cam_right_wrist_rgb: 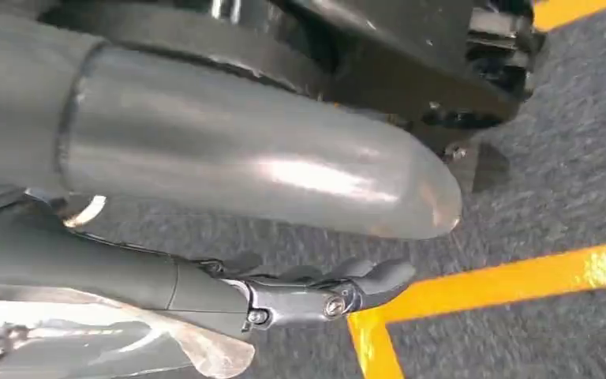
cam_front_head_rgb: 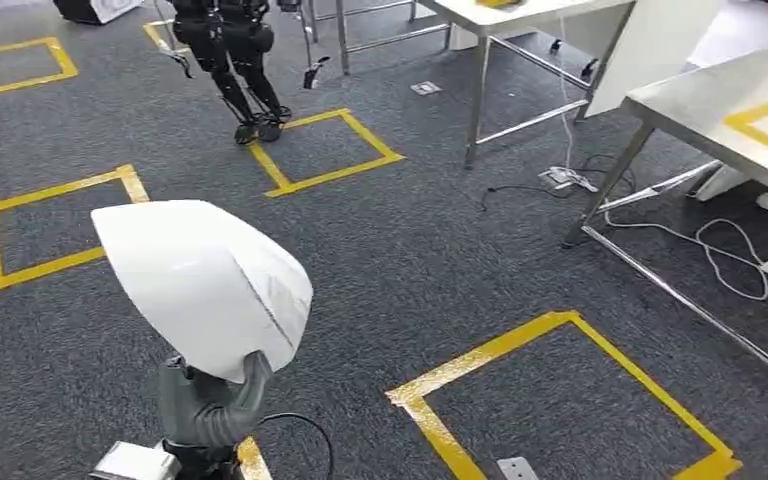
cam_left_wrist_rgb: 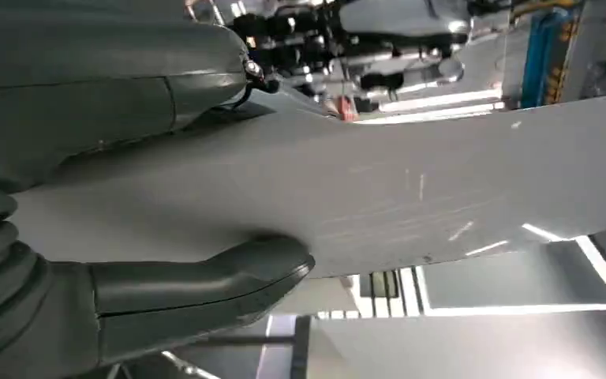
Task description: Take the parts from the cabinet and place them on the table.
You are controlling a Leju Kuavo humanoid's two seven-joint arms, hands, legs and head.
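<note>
Head view: the robot's left hand (cam_front_head_rgb: 205, 405), grey and rubbery with a ribbed cuff, holds up a large white moulded shell part (cam_front_head_rgb: 205, 280), smooth and curved like a rounded cover, with a faint seam line down one side. The part is raised above the dark grey, coarse carpet floor (cam_front_head_rgb: 410, 250), well clear of any table. The thumb wraps across the part's lower rim.

In the left wrist view, the same white part (cam_left_wrist_rgb: 379, 189) appears as a broad, matte, slightly scratched sheet, clamped between the thick grey thumb (cam_left_wrist_rgb: 205, 280) on one face and the grey body of the hand pressed to the other face.

The carpet is marked with squares of yellow tape (cam_front_head_rgb: 325, 150), their edges a little worn. A steel-legged table with a pale top (cam_front_head_rgb: 720, 105) stands at the far right of the floor, a yellow tape outline on its surface. A second white-topped metal-framed table (cam_front_head_rgb: 490, 20) stands further back. White cables (cam_front_head_rgb: 720, 255) trail on the carpet beneath the nearer table. A black legged humanoid robot (cam_front_head_rgb: 230, 60) stands at the far side of the floor.

In the right wrist view, the right hand (cam_right_wrist_rgb: 316, 296) hangs above carpet and a yellow tape corner. Its dark fingers (cam_right_wrist_rgb: 379, 276) are curled partway, with nothing between them.
</note>
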